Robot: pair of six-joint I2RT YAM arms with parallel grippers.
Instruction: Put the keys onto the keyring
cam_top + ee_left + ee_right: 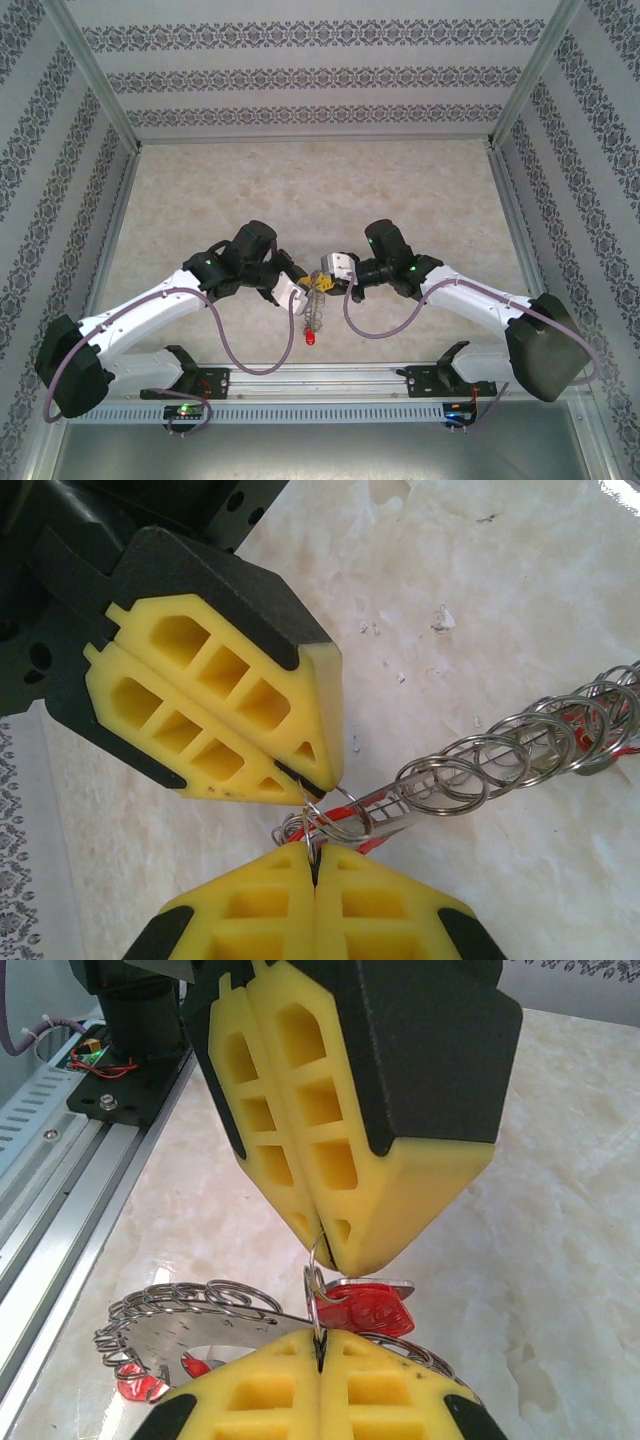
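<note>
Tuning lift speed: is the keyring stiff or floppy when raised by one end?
Probably floppy: the keyring looks like a string of loosely linked loops trailing from the left pincer and right pincer. It would likely swing when lifted. The thin wire, pinched only at the pincer tips, may slip.

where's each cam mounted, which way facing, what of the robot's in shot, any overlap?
Top external: above and behind the bases, looking down at the table; both arms, left gripper and right gripper tip to tip centrally.
Left wrist: looks past the left gripper, low in frame, at the keyring; right gripper enters upper left.
Right wrist: same reversed, red key just beyond.
Shared: wrist views both show both grippers shut on the keyring.
</note>
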